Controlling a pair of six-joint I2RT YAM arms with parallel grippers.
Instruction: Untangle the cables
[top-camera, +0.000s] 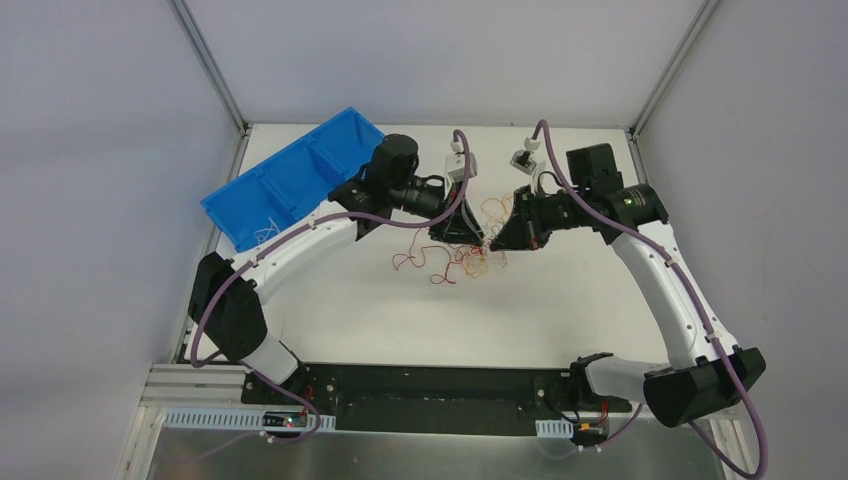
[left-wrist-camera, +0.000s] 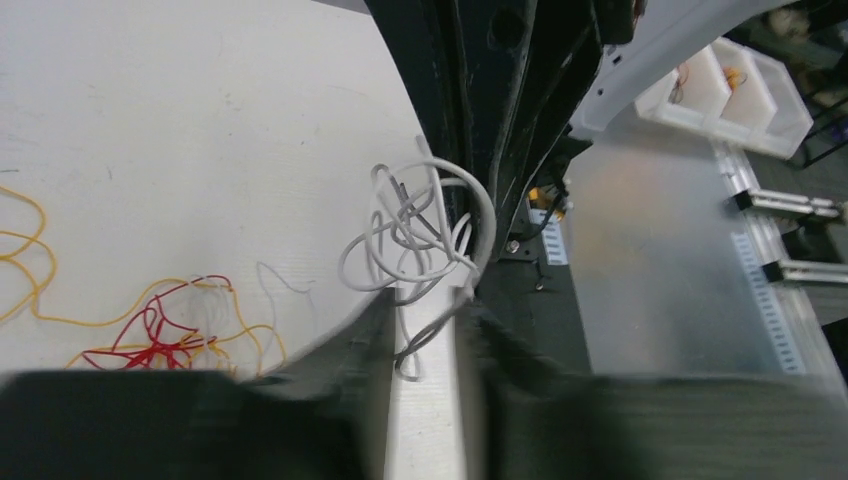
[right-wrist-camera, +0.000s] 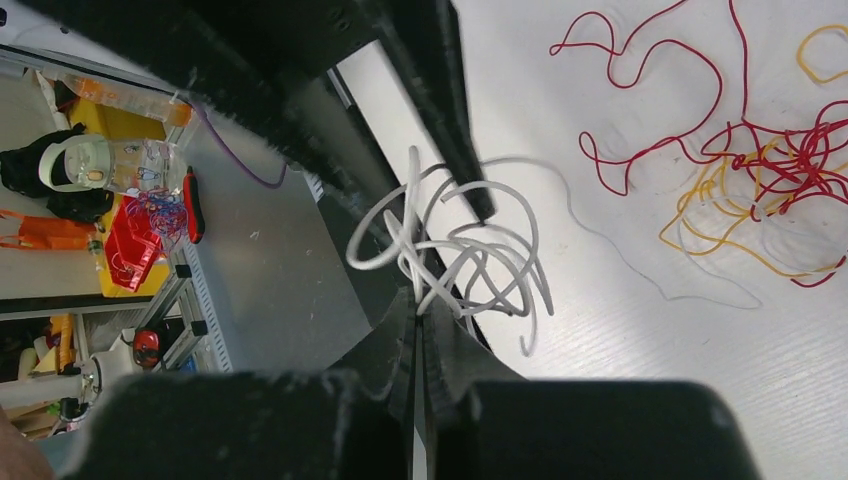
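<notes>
A tangle of white wire loops (right-wrist-camera: 470, 250) hangs between my two grippers above the table; it also shows in the left wrist view (left-wrist-camera: 420, 225). My right gripper (right-wrist-camera: 420, 300) is shut on a strand of this white wire. My left gripper (left-wrist-camera: 427, 305) is nearly shut, with white loops lying in the gap between its fingers. Red wires (right-wrist-camera: 790, 160) and orange-yellow wires (right-wrist-camera: 710, 215) lie tangled on the table beside it, also seen in the left wrist view (left-wrist-camera: 160, 340). From above, both grippers, left (top-camera: 455, 232) and right (top-camera: 500, 240), meet over the wire pile (top-camera: 460, 262).
A blue bin (top-camera: 290, 180) lies at the back left with thin wires in it. Two small white holders (top-camera: 457, 165) (top-camera: 522, 160) are fixed to my arms. The black base rail (top-camera: 430, 400) runs along the near edge.
</notes>
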